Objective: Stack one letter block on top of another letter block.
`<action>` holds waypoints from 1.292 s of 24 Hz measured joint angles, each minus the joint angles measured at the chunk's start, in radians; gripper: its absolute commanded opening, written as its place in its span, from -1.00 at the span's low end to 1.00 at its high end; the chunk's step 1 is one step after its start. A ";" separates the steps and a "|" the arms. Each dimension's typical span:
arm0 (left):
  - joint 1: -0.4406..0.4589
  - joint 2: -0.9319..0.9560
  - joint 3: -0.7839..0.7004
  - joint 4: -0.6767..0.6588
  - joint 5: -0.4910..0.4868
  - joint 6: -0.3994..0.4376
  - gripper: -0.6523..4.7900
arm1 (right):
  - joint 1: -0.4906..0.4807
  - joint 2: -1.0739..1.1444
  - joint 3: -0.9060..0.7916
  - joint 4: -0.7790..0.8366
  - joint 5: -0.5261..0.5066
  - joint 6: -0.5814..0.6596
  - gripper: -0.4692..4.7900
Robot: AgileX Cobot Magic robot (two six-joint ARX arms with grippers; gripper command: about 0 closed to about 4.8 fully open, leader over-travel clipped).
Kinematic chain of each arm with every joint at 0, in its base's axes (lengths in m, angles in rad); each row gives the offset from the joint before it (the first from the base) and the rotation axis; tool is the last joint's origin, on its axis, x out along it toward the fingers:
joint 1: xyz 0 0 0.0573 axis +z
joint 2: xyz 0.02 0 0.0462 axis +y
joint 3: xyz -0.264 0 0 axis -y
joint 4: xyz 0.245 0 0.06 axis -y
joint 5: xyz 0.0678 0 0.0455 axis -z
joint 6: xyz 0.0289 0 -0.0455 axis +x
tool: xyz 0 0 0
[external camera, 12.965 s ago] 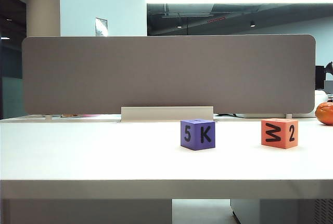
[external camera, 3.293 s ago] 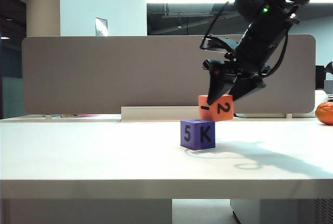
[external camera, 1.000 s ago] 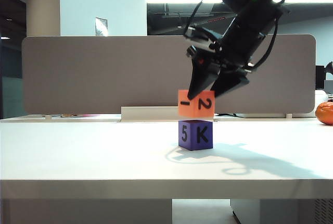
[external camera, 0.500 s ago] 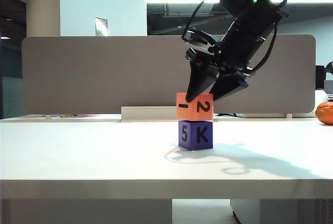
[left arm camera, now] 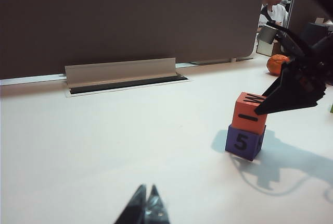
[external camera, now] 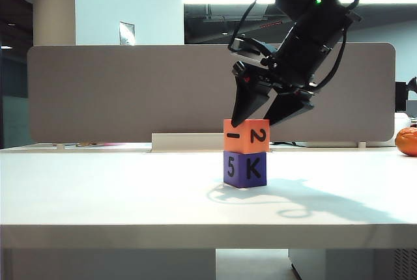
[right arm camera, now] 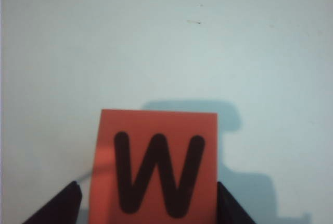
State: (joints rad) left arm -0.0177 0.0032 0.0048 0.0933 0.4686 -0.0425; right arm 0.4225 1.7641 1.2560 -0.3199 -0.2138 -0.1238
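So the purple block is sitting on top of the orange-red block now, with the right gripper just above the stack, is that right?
Not quite: the order is reversed. The exterior view shows the orange-red block sitting on top of the purple block. The rest holds: the right gripper is just above the stack, its fingers straddling the orange-red block.

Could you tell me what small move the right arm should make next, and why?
Probably lift the right gripper straight up. The orange-red cube already sits squarely on the purple cube, and the fingers stand apart from its sides. The left gripper stays parked, shut, well above the table.
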 measured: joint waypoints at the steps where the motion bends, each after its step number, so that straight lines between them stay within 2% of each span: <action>1: 0.000 0.000 0.000 0.000 0.000 0.000 -0.78 | 0.000 0.000 0.000 0.000 0.000 0.000 0.60; 4: 0.000 0.000 0.000 0.000 0.000 0.000 -0.78 | 0.000 0.000 0.000 0.002 0.000 0.000 0.99; 8: 0.000 0.000 0.000 0.000 0.000 0.000 -0.78 | 0.000 0.000 0.000 0.007 0.000 0.000 1.00; 13: 0.000 0.000 0.000 0.000 0.000 0.000 -0.78 | -0.002 -0.019 0.000 0.013 0.049 0.000 1.00; 17: 0.000 0.000 0.000 -0.001 0.000 0.000 -0.78 | -0.004 -0.140 0.002 0.070 0.058 0.000 0.98; 18: 0.000 0.000 0.000 -0.001 0.000 0.000 -0.78 | -0.004 -0.175 0.005 0.084 0.066 0.000 0.79; 19: 0.000 0.000 0.000 -0.001 0.000 0.000 -0.78 | -0.004 -0.194 0.005 0.085 0.077 0.000 0.24; 21: 0.000 0.000 0.000 -0.001 0.000 0.000 -0.78 | -0.005 -0.243 0.005 0.070 0.110 0.001 -0.60; 22: 0.000 0.000 0.000 -0.001 0.000 0.000 -0.78 | -0.010 -0.265 0.004 0.058 0.120 0.001 -0.85; 24: 0.000 0.000 0.000 -0.002 0.000 0.000 -0.78 | -0.033 -0.314 0.005 0.035 0.140 -0.006 -0.85; 28: 0.000 0.000 0.000 -0.002 0.000 0.000 -0.78 | -0.129 -0.357 -0.011 0.000 0.149 0.090 -0.85; 31: 0.000 0.000 0.000 -0.002 0.000 0.000 -0.78 | -0.187 -0.407 -0.093 0.030 0.135 0.132 -0.85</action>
State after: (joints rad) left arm -0.0177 0.0029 0.0048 0.0914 0.4686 -0.0425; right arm 0.2359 1.3567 1.1633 -0.2897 -0.0792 0.0078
